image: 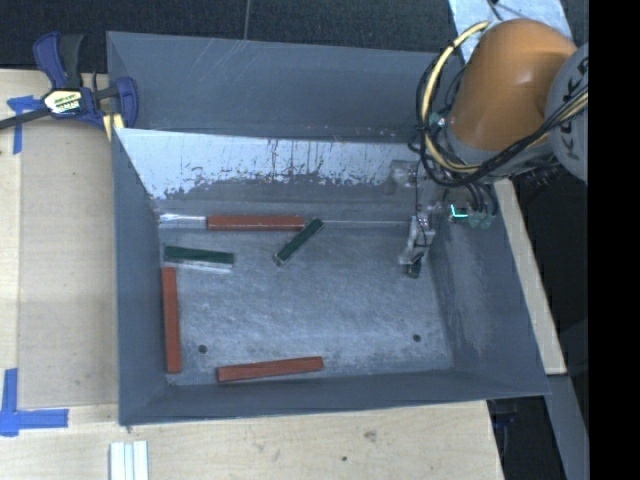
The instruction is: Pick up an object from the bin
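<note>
A: Which step is this?
B: The grasp or lift, I judge: a dark green bar in the grey bin [300, 88] is at the fingertips. The arm's orange cover [510, 78], at two o'clock, hides the wrist.
A: What can it take?
B: The rear red-brown bar [255, 223] at twelve, the front red-brown bar [270, 369] at six; smaller, the tilted dark green bar [298, 241] near twelve.
A: And the gripper [412, 260]?
B: At three o'clock, with a dark green bar at its fingertips. Open or closed, I cannot tell. It needs a firm hold on that bar, then a lift.
</note>
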